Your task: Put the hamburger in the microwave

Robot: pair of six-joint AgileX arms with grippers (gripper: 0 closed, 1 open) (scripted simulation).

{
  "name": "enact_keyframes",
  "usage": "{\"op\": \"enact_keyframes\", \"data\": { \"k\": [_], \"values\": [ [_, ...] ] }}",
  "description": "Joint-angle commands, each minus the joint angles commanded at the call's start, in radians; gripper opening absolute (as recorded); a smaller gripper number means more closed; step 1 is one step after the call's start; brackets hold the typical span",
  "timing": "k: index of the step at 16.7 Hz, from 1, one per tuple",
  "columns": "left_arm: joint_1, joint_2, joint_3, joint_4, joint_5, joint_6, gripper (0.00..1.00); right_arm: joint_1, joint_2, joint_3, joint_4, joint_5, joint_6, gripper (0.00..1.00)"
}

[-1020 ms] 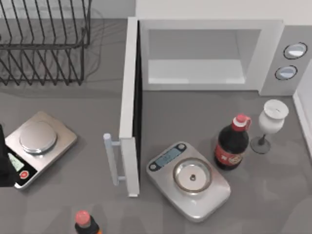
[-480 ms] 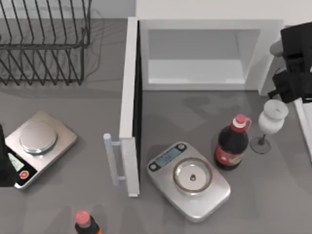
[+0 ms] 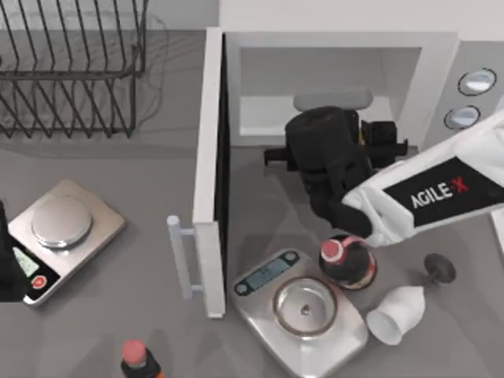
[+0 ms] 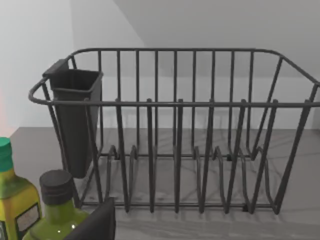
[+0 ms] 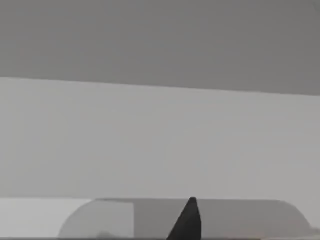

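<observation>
The microwave (image 3: 438, 57) stands at the back of the table, its white door (image 3: 209, 157) swung wide open toward the front and its pale cavity (image 3: 268, 110) exposed. My right arm reaches in from the right, and its black right gripper (image 3: 331, 130) is at the cavity's mouth, fingers hidden under the wrist. In the right wrist view one dark fingertip (image 5: 188, 220) points at a pale wall with a grey rounded patch below it. The hamburger is hidden. My left arm is parked at the table's left edge (image 3: 6, 268).
A cola bottle (image 3: 347, 263) leans under the right forearm beside a silver scale (image 3: 303, 311). A white glass (image 3: 398, 313) lies on its side. Another scale (image 3: 60, 227), a wire dish rack (image 3: 71, 71) (image 4: 175, 130), a red-capped bottle (image 3: 135, 358) and green bottles (image 4: 55, 210) stand left.
My right arm swept in from the right edge to the microwave's mouth. The cola bottle shifted left and tilted, the white glass toppled onto the table, and the scale nudged slightly.
</observation>
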State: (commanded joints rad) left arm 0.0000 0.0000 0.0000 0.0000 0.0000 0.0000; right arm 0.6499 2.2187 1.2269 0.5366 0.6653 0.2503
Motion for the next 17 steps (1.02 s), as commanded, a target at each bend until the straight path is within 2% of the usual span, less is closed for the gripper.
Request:
{"op": "enact_keyframes", "data": {
  "k": [3,9,12,17],
  "values": [
    [0.0,0.0,0.0,0.0,0.0,0.0,1.0,0.032,0.035,-0.01,0.047,-0.003,0.045,0.0],
    [0.0,0.0,0.0,0.0,0.0,0.0,1.0,0.028,0.029,-0.023,0.047,-0.005,0.039,0.0],
    [0.0,0.0,0.0,0.0,0.0,0.0,1.0,0.022,0.038,0.075,0.076,-0.062,0.017,0.0],
    [0.0,0.0,0.0,0.0,0.0,0.0,1.0,-0.064,0.186,0.372,0.024,-0.165,-0.025,0.0]
  ]
}}
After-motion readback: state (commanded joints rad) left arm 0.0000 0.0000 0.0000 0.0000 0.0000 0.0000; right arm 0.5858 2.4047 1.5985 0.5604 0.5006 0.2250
